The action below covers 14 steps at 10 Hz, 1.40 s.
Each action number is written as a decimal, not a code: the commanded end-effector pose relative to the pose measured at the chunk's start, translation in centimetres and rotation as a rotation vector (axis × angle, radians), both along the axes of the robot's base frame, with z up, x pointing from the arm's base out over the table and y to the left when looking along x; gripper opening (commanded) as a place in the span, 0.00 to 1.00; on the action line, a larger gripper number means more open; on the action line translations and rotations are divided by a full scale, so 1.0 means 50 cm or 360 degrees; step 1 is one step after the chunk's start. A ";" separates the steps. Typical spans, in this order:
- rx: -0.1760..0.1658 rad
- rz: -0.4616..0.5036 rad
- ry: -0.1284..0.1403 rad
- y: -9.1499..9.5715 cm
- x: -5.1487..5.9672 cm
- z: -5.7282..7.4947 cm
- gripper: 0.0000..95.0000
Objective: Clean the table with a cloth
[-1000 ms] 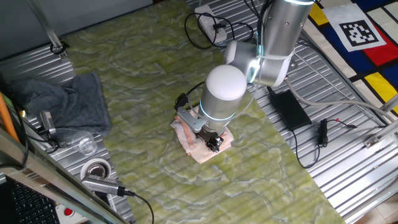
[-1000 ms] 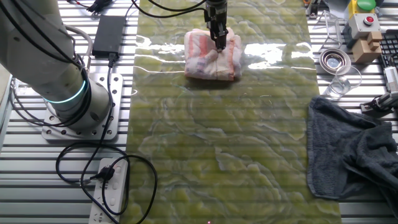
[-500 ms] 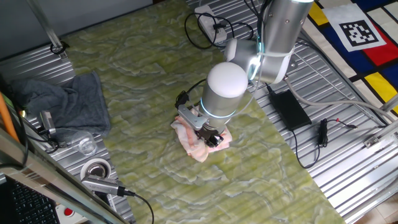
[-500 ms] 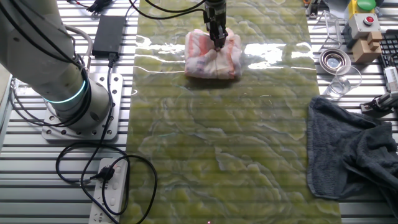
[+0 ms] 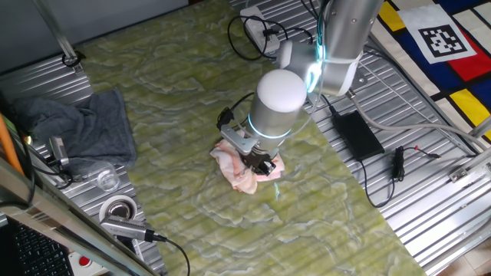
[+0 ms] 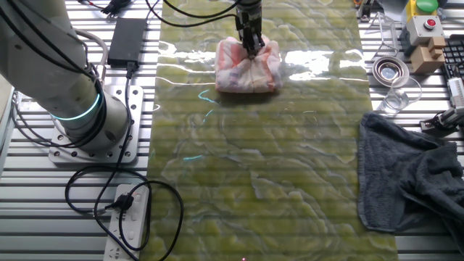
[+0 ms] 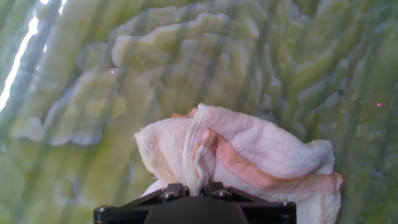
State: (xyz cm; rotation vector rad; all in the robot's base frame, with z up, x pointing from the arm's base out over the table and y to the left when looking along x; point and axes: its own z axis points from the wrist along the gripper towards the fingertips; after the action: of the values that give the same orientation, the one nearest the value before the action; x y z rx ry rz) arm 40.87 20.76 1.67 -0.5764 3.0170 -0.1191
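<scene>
Table (image 5: 153, 84) is showing a mottled yellow-green marbled pattern, edged by ribbed silver metal. Cloth (image 7: 261, 152) is showing pale pink and white with orange-red stripes. Larger cloth (image 6: 406, 177) is appearing dark grey. Arm (image 5: 280, 103) is appearing white and silver, glowing with a cyan ring. Power adapter (image 5: 357, 132) is appearing black.

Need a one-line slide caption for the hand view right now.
Two-finger gripper pinching a fold of the small pink-and-white striped towel over the yellow-green marbled table.
</scene>
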 end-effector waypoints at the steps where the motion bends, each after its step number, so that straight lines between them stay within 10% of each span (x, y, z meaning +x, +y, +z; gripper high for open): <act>1: -0.0005 0.0025 0.0001 -0.012 -0.003 -0.008 0.00; 14: 0.0041 0.0346 0.0055 -0.182 -0.029 0.023 0.00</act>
State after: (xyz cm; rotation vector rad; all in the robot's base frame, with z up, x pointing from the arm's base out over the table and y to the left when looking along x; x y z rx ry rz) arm 39.57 11.37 2.08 -0.9082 2.9497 -0.0662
